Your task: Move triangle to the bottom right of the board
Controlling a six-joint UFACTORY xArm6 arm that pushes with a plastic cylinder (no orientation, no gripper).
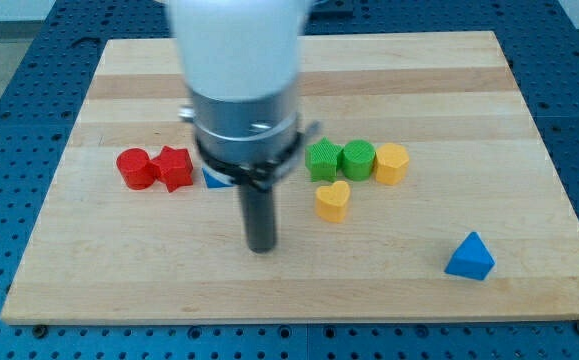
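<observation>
The blue triangle (pixel 469 257) lies near the board's bottom right. My tip (pixel 261 247) touches the board left of centre, far to the left of the triangle and apart from it. The yellow heart (pixel 332 200) lies right of my tip. The arm body hides most of the blue cube (pixel 212 179), which shows only as a sliver above my tip.
A red cylinder (pixel 134 168) and a red star (pixel 175 167) touch each other at the left. A green star (pixel 323 160), a green cylinder (pixel 358 159) and a yellow hexagon (pixel 392 163) stand in a row right of centre. The wooden board (pixel 529 120) lies on a blue perforated table.
</observation>
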